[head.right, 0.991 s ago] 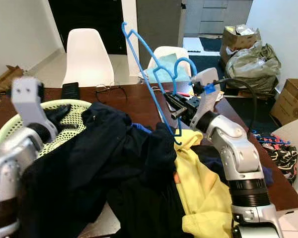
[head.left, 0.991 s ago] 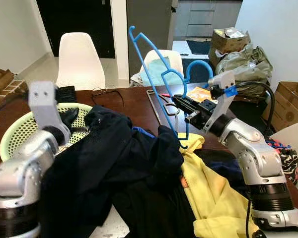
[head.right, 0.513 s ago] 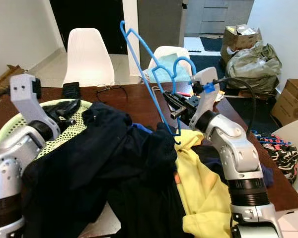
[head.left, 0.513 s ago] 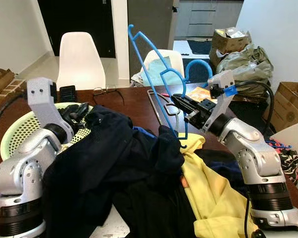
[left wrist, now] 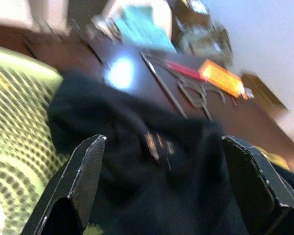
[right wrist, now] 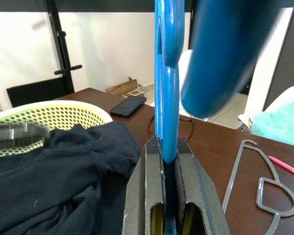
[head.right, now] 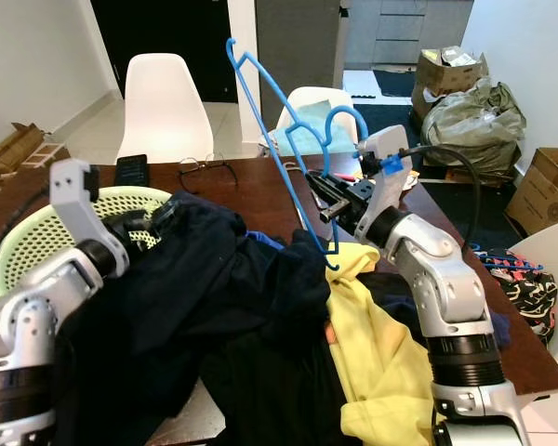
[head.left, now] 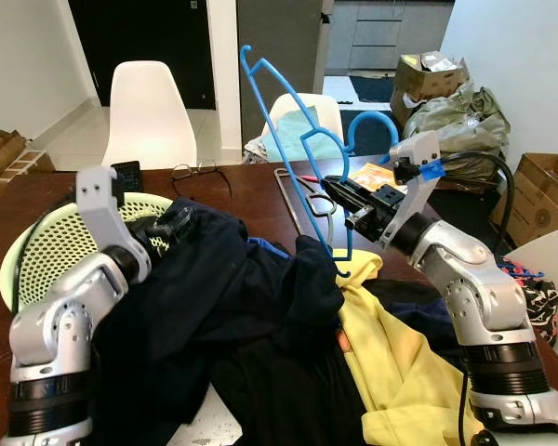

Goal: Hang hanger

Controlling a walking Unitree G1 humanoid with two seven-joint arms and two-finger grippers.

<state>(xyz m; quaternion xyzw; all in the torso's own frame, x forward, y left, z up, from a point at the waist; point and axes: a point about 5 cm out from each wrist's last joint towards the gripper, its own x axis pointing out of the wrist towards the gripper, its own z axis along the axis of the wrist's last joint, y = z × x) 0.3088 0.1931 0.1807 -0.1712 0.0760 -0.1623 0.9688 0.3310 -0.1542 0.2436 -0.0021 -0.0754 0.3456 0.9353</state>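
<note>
The right gripper [head.left: 339, 192] is clamped tight on the blue hanger [head.left: 288, 139], its 2 black fingers [right wrist: 186, 196] pressed against either side of the plastic bar, as the right wrist view shows plainly. The hanger stands nearly upright above the table, tilted so its hook [head.left: 248, 58] points toward the robot's right, while its lower corner hangs just above the yellow garment [head.left: 391, 362]. The left gripper [head.left: 172, 226] reaches over the far rim of the pale green mesh basket [head.left: 46, 251] with its fingers [left wrist: 85, 171] spread wide apart, hovering just above a fold of the dark navy clothing [head.left: 223, 316]; that wrist view is blurred, so whether it touches the cloth cannot be told. The navy clothing lies heaped across the near half of the brown wooden table [head.left: 251, 195], spilling partly into the basket and overlapping the yellow garment to the robot's right. Beyond the pile, a grey metal hanger [head.left: 302, 200] lies flat on the table, with a pair of glasses [head.left: 197, 171] and a black phone [head.left: 126, 174] near the far edge. 2 white chairs [head.left: 149, 111] stand behind the table, and cardboard boxes [head.left: 544, 186] sit along the wall to the right.
</note>
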